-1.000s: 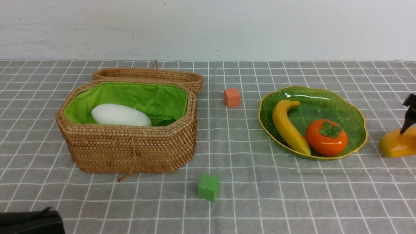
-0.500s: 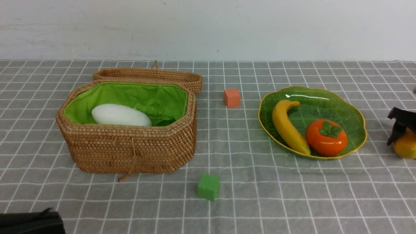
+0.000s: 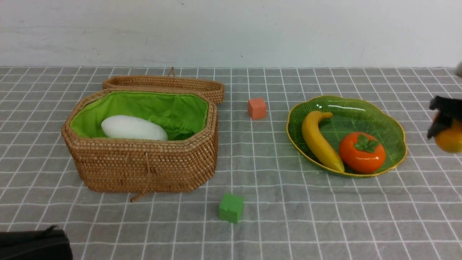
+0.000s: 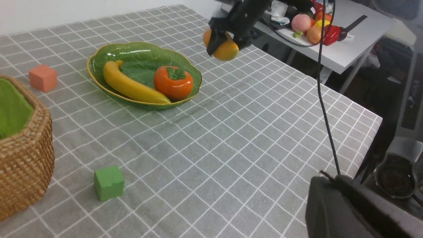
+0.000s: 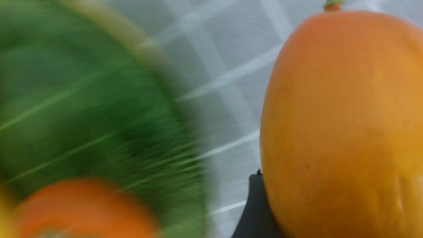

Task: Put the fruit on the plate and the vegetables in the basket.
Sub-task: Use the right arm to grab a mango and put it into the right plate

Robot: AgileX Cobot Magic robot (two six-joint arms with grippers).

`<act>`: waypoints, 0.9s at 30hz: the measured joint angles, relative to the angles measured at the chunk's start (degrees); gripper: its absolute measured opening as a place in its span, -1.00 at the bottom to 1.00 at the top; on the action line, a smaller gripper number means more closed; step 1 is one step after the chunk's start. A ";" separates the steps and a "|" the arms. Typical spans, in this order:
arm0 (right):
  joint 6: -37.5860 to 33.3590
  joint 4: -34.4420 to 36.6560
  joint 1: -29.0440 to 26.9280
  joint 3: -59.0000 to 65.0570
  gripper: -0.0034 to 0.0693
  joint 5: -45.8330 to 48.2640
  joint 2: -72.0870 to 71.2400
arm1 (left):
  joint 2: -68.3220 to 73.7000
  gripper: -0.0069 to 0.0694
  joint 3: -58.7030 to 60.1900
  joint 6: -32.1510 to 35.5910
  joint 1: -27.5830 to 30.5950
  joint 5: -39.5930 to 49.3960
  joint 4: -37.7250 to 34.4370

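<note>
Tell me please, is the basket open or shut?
Open: the front view shows the green lining and a white vegetable inside the basket.

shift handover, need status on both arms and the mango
Right gripper closed on mango, held above the table. Left gripper shut. Plate holds banana and persimmon.
</note>
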 joint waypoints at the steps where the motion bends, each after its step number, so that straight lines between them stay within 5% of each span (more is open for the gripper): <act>1: -1.70 0.86 2.03 -0.06 0.49 -0.45 -0.98 | 0.00 -0.83 0.00 0.00 0.00 -0.14 0.00; 9: -12.84 3.60 13.28 -0.18 0.49 -14.34 3.40 | 0.00 -0.82 0.00 1.48 0.00 -2.22 3.65; 15: -13.85 2.55 14.75 -0.18 0.92 -20.57 6.51 | 0.00 -0.82 0.00 1.53 0.00 -6.46 6.47; 18: -13.86 1.36 14.86 -0.32 0.95 -20.95 6.27 | 0.00 -0.81 0.00 1.53 0.00 -7.56 6.81; 23: -13.86 -1.34 14.86 -0.32 0.77 -14.60 2.75 | 0.00 -0.80 0.00 1.53 0.00 -7.77 7.12; 27: -12.69 -2.32 14.86 -0.32 0.36 -3.46 -3.78 | 0.00 -0.82 0.00 1.01 0.00 -8.80 9.64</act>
